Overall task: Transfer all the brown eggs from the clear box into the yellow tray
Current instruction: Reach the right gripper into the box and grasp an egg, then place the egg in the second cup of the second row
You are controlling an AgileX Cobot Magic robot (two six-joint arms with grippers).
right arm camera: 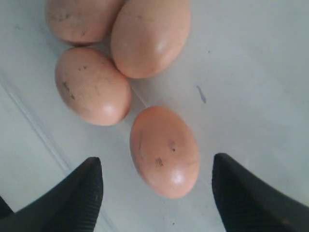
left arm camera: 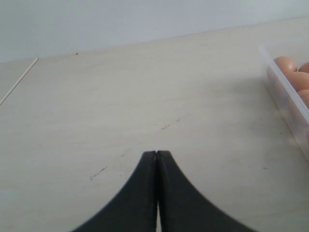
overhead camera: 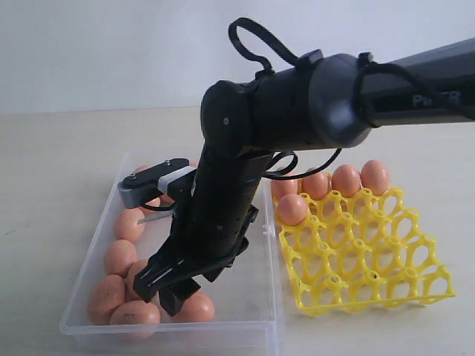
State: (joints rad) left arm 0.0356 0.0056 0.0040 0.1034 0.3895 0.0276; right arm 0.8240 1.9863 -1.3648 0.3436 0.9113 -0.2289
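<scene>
Your right hand (right arm camera: 157, 162) hangs wide open over one brown egg (right arm camera: 164, 151); an off-centre squeeze could crack it.

Pale lettering on the right arm's black link (overhead camera: 445, 63) shows only "P" and "R"; rest unreadable.

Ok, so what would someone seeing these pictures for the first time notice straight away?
The big black right arm fills the middle of the exterior view, reaching down into the clear box, its jaws open either side of one brown egg. Beside the box, the bright yellow tray holds four eggs along its far edge and one more at the end nearest the box, the other cups bare.
</scene>
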